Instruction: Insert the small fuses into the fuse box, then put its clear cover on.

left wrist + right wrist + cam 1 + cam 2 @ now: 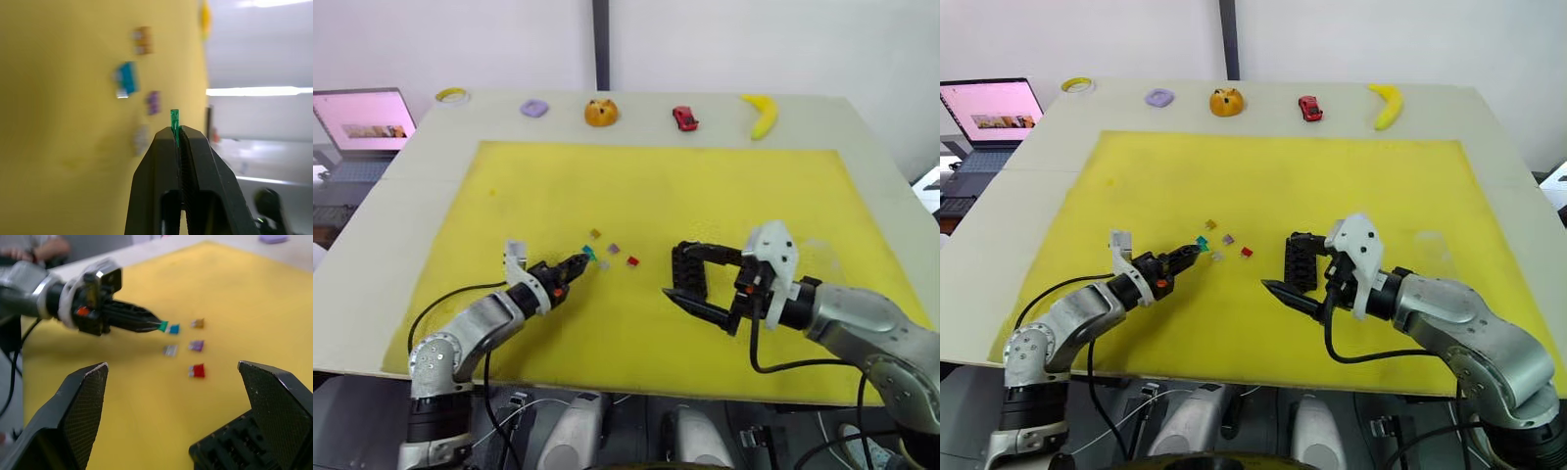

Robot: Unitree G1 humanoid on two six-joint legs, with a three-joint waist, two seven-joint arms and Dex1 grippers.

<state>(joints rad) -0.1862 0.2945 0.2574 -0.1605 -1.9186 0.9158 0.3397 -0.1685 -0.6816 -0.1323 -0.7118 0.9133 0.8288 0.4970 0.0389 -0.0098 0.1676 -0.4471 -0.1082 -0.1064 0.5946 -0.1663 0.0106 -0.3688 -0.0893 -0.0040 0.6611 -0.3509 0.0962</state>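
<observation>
Green fuse (174, 119) | pinched in left gripper (179, 131) tips | above mat (705, 186)

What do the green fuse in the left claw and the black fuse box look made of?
The tiny green fuse pinched in the shut left claw looks like translucent plastic: light glows through its edge. The black rectangular fuse box beside the open right claw looks like matte moulded plastic, with ribbed slots and no shine.
</observation>
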